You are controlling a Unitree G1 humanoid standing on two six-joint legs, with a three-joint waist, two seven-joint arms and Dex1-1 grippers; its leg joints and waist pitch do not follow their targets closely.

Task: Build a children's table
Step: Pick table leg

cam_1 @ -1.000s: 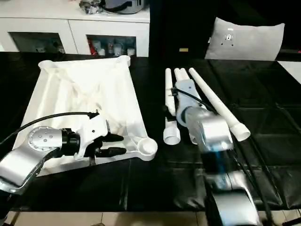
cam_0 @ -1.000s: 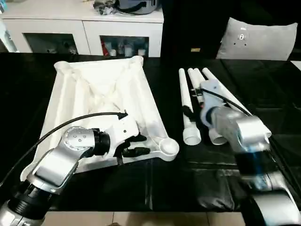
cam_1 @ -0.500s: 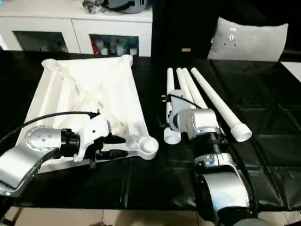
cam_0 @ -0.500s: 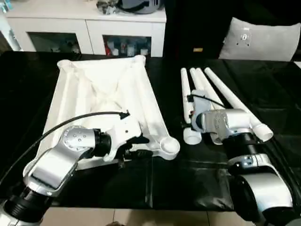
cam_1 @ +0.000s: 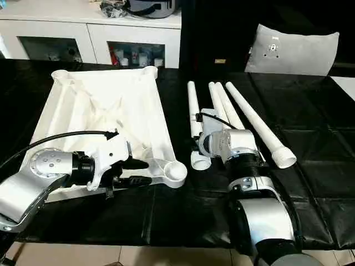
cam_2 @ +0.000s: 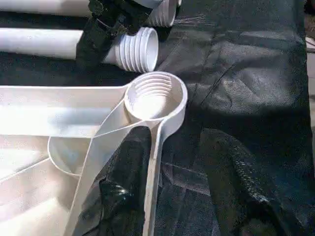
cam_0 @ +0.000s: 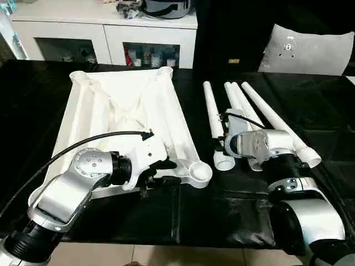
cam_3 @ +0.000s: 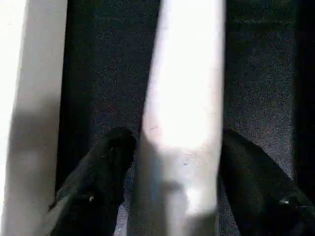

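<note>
Looking down over both forearms, I see the table top (cam_0: 127,119) lying upside down on the left half of the black desk (cam_0: 222,210), ribbed underside up, its far edge toward the desk's back edge; the near right corner socket (cam_0: 198,173), a round threaded cup, sits not far from the desk's front edge; my left gripper (cam_2: 172,182) is at that corner, one of its fingers (cam_2: 125,182) inside the top against the rim wall and the other outside over the black desk, so the fingers stand part-spread astride the rim just beside the socket; whether they actually press the rim I cannot tell.

Four white legs lie side by side on the right half of the desk, thin ends toward the back edge and wide threaded ends toward the front; the leftmost leg (cam_0: 213,119) lies nearest the table top, then two middle legs close together, with the right-hand one (cam_0: 244,104) partly under my wrist; the outer leg (cam_0: 277,122) angles toward the desk's right edge.

My right gripper (cam_3: 172,162) is down over the leftmost leg; its fingers (cam_3: 98,172) sit on either side of that leg, close to its sides; I cannot tell if they are pinching it or merely bracketing it.
</note>
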